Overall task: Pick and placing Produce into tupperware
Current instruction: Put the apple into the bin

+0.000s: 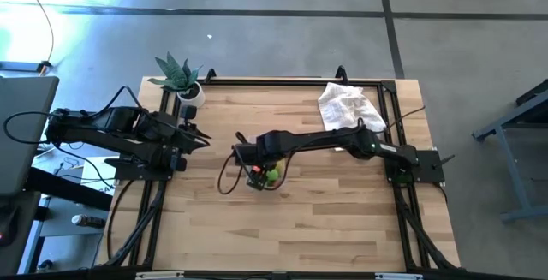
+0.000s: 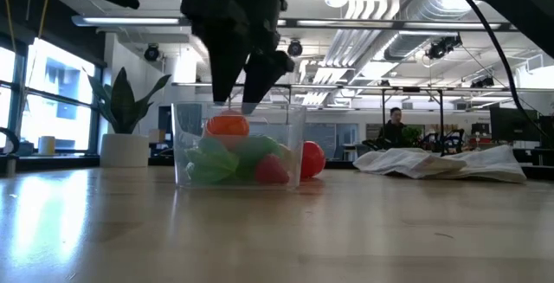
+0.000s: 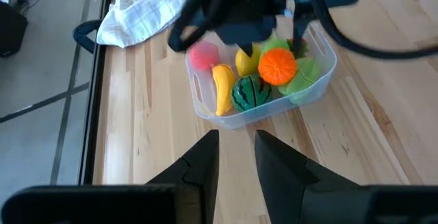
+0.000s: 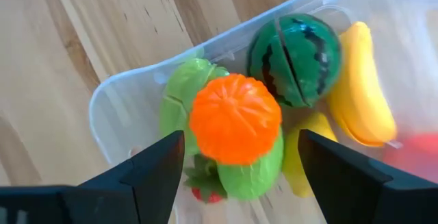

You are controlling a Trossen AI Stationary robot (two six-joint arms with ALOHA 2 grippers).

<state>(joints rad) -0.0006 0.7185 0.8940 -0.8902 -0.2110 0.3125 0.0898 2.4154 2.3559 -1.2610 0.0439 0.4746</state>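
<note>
Right claw (image 4: 236,159) is hanging wide open over the orange (image 4: 235,118), atop produce in the tupperware (image 3: 321,80) mid wooden table (image 1: 342,220). Left claw (image 3: 236,159) is waiting shut at table's left. Office w/ person (image 2: 394,127) is showing behind; lower fruits partly hidden.

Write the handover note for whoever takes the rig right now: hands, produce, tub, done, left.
Right hand: open, over the tupperware at mid-table, its fingers on either side of the orange, which sits on top of the pile.
Left hand: shut, parked at the table's left side, pointing at the tub.
In the tub: orange, banana, watermelon, lemon, light green pieces.
A red piece shows at the tub's far side; in or out, cannot tell.
Left: lift the right hand clear, check that red piece.
</note>
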